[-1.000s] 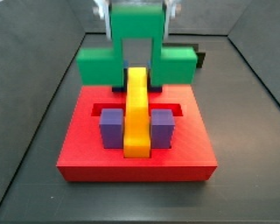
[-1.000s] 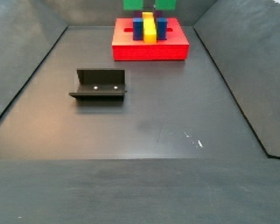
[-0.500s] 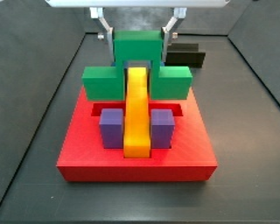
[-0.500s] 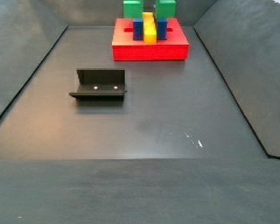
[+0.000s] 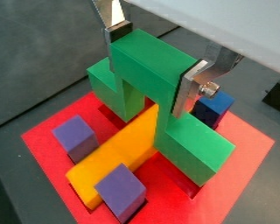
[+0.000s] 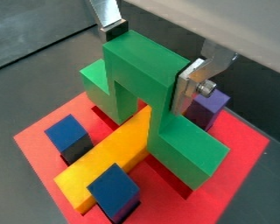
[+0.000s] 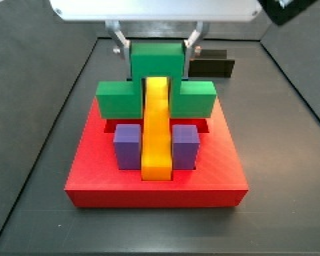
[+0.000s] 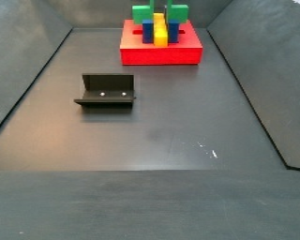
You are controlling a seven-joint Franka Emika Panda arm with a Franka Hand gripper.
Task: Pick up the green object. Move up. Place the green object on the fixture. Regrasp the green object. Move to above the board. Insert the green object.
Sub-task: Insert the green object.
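1. I am seeing the gripper (image 5: 157, 59) sitting over the far end of the board (image 7: 156, 180), its silver fingers (image 6: 192, 80) pressing both sides of the green object (image 5: 154, 87).
2. The green object is straddling the yellow bar (image 7: 156, 125), its lower arms still hovering above the red surface.
3. Purple blocks (image 7: 128, 146) are flanking the bar.
4. The fixture (image 8: 106, 92) is standing well apart on the floor.
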